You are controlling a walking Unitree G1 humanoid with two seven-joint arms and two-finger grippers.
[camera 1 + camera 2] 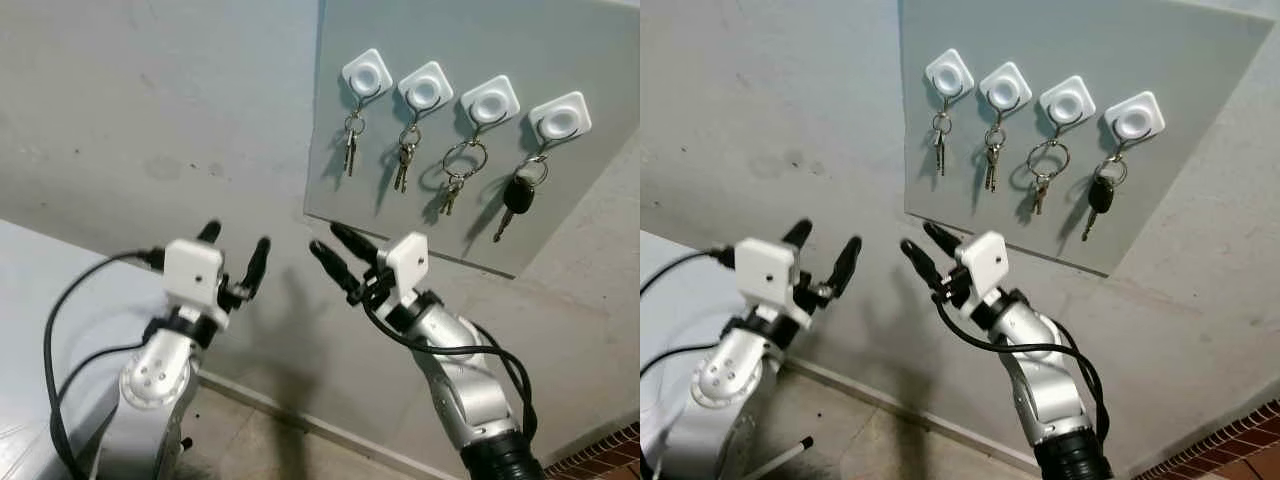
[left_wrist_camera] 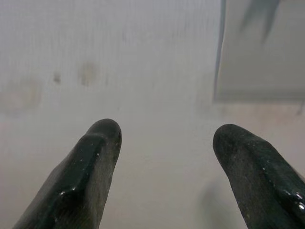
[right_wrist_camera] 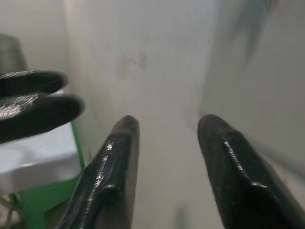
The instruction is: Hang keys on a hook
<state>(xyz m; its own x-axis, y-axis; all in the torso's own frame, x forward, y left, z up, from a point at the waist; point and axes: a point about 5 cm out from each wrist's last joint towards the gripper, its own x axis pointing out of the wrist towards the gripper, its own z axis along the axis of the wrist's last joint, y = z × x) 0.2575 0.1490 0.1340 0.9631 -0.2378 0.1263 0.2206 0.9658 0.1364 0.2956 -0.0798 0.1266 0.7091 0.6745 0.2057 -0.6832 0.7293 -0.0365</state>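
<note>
Right gripper (image 1: 335, 250) is spread and empty, raised just below the board (image 1: 400, 180). Left gripper (image 1: 235, 250), also spread and empty, is beside it near the wall (image 1: 150, 120). Four key sets hang on hooks (image 1: 367, 74); the car key (image 1: 517, 195) is rightmost.

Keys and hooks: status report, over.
Left pincer open, empty, below the board. Right pincer open, empty, beside it. Four key sets hang on four hooks. Nothing in the way.
</note>
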